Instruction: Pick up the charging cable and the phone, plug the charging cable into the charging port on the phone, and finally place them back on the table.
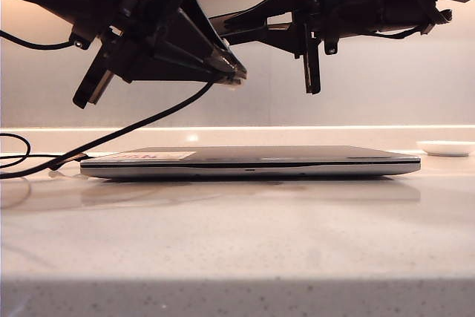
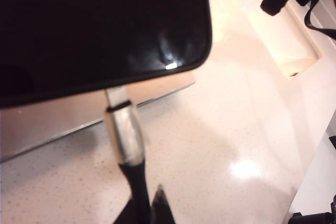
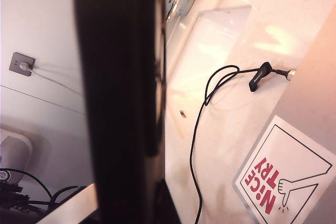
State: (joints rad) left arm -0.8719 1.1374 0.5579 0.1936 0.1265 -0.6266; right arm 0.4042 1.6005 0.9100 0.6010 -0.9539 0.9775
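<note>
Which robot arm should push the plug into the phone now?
Probably the left: its pincer holds the plug, tip already at the phone edge. The right pincer just steadies the phone.

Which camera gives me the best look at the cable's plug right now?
The left wrist view: the silvery plug is in plain view, its tip meeting the phone's edge. In the exterior view it is a small bright spot at the left gripper, with the cable trailing down. The right wrist view shows the cable on the table, but not the held plug.
</note>
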